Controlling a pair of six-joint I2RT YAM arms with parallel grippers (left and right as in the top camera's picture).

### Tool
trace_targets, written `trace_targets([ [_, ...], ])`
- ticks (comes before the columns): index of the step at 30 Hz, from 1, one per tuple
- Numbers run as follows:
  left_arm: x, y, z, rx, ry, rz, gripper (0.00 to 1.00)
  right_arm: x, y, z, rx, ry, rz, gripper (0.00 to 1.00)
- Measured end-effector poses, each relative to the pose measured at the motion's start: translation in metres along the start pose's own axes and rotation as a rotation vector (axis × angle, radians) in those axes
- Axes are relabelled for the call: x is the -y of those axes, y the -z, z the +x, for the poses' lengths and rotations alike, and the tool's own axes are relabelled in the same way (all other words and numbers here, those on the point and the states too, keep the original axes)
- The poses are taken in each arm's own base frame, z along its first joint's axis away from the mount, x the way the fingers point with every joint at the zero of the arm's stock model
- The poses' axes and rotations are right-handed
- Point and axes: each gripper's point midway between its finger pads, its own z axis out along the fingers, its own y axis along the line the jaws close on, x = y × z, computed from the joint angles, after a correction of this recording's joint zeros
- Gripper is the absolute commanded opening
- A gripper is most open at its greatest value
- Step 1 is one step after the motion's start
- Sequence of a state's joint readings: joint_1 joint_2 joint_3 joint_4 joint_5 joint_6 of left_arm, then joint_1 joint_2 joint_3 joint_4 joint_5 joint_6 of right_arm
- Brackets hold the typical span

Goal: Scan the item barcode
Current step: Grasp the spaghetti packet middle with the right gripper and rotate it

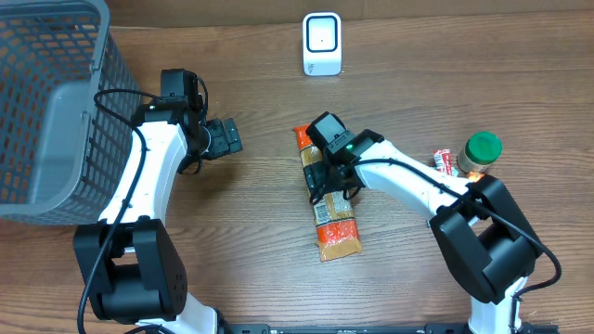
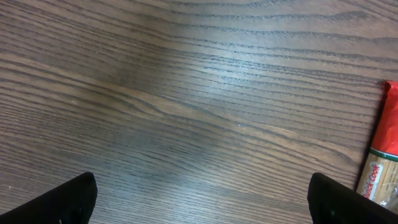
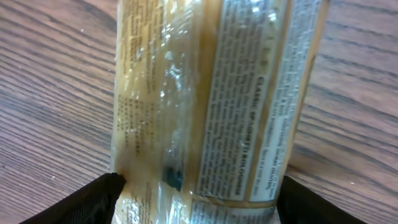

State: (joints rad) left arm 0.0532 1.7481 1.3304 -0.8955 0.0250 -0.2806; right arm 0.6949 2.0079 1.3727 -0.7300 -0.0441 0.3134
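The item, a long clear spaghetti packet (image 1: pixel 336 218) with orange-red ends, lies flat on the wooden table at centre. Its white printed label (image 3: pixel 249 106) faces up in the right wrist view. My right gripper (image 1: pixel 327 181) is low over the packet's upper half. Its jaws (image 3: pixel 199 199) are open and straddle the packet's width, with each black fingertip close against an edge. The white barcode scanner (image 1: pixel 322 44) stands at the back centre. My left gripper (image 1: pixel 227 137) hovers open over bare wood to the left, holding nothing (image 2: pixel 202 199). The packet's red end (image 2: pixel 380 155) shows at its view's right edge.
A grey mesh basket (image 1: pixel 56 102) fills the left back corner. A green-lidded jar (image 1: pixel 483 151) and a small red-and-white packet (image 1: pixel 444 161) sit at the right, beside the right arm.
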Motion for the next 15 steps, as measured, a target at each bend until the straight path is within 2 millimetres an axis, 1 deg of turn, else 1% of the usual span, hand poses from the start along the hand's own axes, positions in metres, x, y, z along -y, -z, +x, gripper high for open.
trace_targets([
  [1, 0.0, 0.0, 0.0, 0.0, 0.0, 0.0, 1.0, -0.001, -0.001, 0.001, -0.001, 0.005, 0.004, 0.7],
  [2, 0.0, 0.0, 0.0, 0.0, 0.0, 0.0, 1.0, -0.002, -0.002, 0.002, -0.002, 0.011, 0.007, 0.58],
  [3, 0.0, 0.0, 0.0, 0.0, 0.0, 0.0, 1.0, -0.003, -0.002, 0.002, -0.001, 0.021, 0.009, 0.34],
  [4, 0.0, 0.0, 0.0, 0.0, 0.0, 0.0, 1.0, -0.004, -0.003, 0.003, 0.0, 0.019, 0.01, 0.26],
  [5, 0.0, 0.0, 0.0, 0.0, 0.0, 0.0, 1.0, -0.006, -0.003, 0.003, 0.001, 0.024, 0.01, 0.21],
  [7, 0.0, 0.0, 0.0, 0.0, 0.0, 0.0, 1.0, -0.009, 0.002, 0.0, 0.007, 0.026, 0.005, 0.15],
  [8, 0.0, 0.0, 0.0, 0.0, 0.0, 0.0, 1.0, -0.01, 0.005, -0.001, 0.009, 0.03, 0.004, 0.15],
  [11, 0.0, 0.0, 0.0, 0.0, 0.0, 0.0, 1.0, -0.01, 0.01, 0.001, -0.014, 0.055, 0.015, 0.17],
  [15, 0.0, 0.0, 0.0, 0.0, 0.0, 0.0, 1.0, -0.002, 0.018, 0.018, -0.097, 0.164, 0.053, 0.2],
])
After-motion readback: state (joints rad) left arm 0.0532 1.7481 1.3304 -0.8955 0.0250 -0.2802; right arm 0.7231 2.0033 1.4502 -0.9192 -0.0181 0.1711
